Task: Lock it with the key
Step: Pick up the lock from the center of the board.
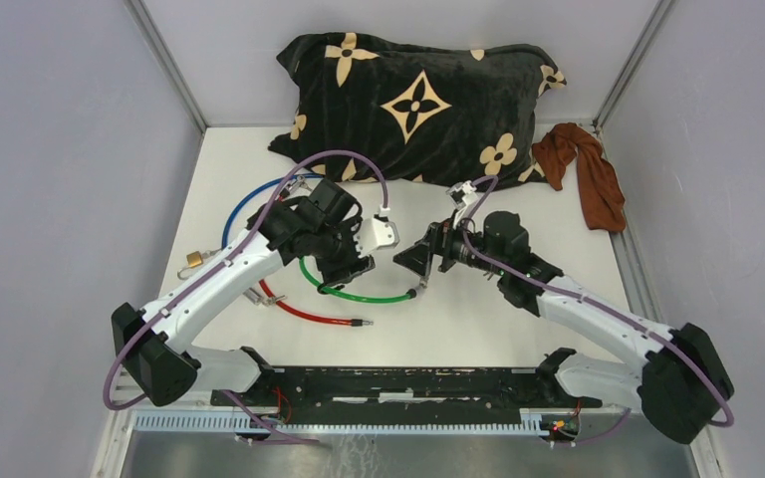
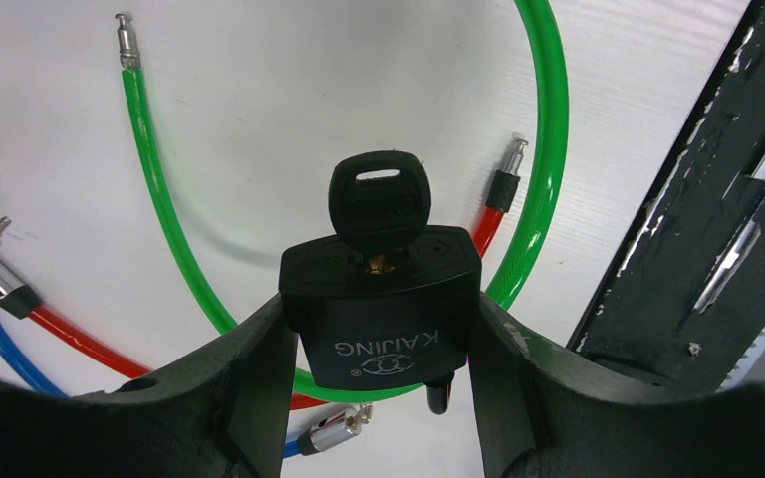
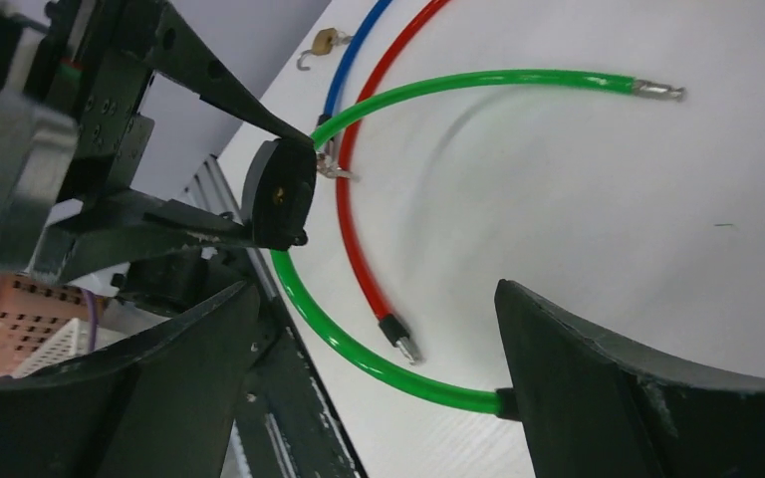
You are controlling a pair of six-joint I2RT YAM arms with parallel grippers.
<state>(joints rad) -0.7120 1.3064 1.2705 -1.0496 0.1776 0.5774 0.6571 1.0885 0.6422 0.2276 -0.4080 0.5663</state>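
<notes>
Centrally on the white counter [image 1: 518,319], a green plastic-coated cable [image 2: 548,149] is laid in a loop. The right pincer [image 3: 379,299] is held spread wide, with nothing between its fingers. The left pincer [image 2: 379,329] is clamped on a black rectangular padlock [image 2: 383,289], held over the loop. A black-headed key [image 2: 379,204] is seated in its keyhole.

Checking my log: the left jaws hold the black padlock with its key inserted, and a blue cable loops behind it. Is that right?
Not quite: the left wrist view shows a green cable, not blue, looping behind the black padlock. The left jaws do hold it, key inserted.
</notes>
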